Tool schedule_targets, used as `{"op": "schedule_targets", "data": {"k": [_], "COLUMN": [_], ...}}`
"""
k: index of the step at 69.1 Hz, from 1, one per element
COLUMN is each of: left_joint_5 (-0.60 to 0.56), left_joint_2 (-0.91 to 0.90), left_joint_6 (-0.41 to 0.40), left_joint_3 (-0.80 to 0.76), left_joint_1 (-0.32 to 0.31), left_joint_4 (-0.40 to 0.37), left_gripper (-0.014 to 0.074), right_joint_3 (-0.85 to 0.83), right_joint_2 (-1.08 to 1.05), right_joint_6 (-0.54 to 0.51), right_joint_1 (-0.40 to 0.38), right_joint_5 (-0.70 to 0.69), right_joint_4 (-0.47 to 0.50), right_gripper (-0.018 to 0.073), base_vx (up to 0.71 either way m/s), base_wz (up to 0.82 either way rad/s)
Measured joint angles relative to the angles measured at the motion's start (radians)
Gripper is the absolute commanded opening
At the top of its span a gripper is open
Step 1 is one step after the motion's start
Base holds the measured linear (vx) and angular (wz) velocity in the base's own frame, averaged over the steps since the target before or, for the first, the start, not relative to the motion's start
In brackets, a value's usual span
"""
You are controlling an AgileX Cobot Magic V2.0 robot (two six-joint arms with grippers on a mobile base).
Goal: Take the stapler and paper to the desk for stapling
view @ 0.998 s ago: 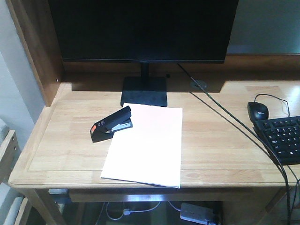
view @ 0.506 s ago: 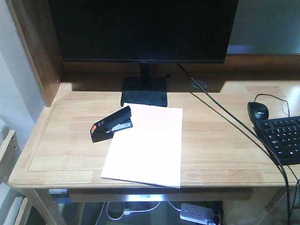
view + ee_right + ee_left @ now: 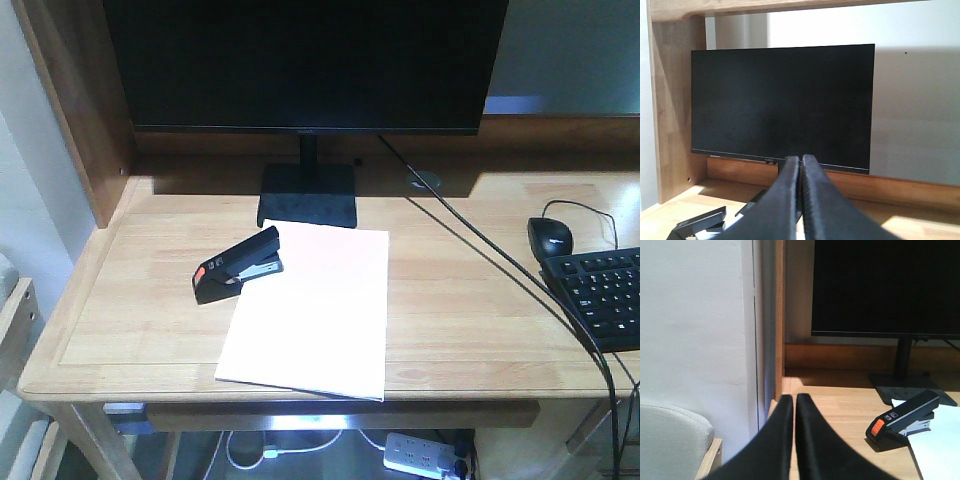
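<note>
The black stapler (image 3: 238,264) with its orange-red end lies on the light-wood desk (image 3: 470,300), its front end over the top-left corner of the white paper (image 3: 310,310). In the left wrist view the stapler (image 3: 903,419) sits to the right of my left gripper (image 3: 794,400), which is shut and empty, low at the desk's left edge. My right gripper (image 3: 801,161) is also shut and empty, facing the monitor, with the stapler (image 3: 700,225) at lower left. Neither gripper shows in the front view.
A large black monitor (image 3: 305,60) on a stand (image 3: 308,195) fills the back. A black mouse (image 3: 550,238) and keyboard (image 3: 605,295) sit at the right, with a cable (image 3: 480,250) running across. A wooden side panel (image 3: 80,110) bounds the left.
The front view has not shifted; the stapler and paper have not moved on the desk.
</note>
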Motion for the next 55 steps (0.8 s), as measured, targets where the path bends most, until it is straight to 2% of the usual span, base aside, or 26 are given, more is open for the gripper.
{"op": "schedule_targets", "data": {"k": [55], "left_joint_5": [0.0], "left_joint_2": [0.0], "left_joint_6": [0.001], "left_joint_3": [0.0], "left_joint_1": [0.0], "left_joint_4": [-0.002], "left_gripper": [-0.0006], "right_joint_3": [0.0], "right_joint_2": [0.0], "right_joint_6": [0.0], "right_joint_1": [0.0], "right_joint_5": [0.0], "right_joint_4": [0.0], "right_gripper": [-0.001], "base_vx": [0.0], "base_wz": [0.0]}}
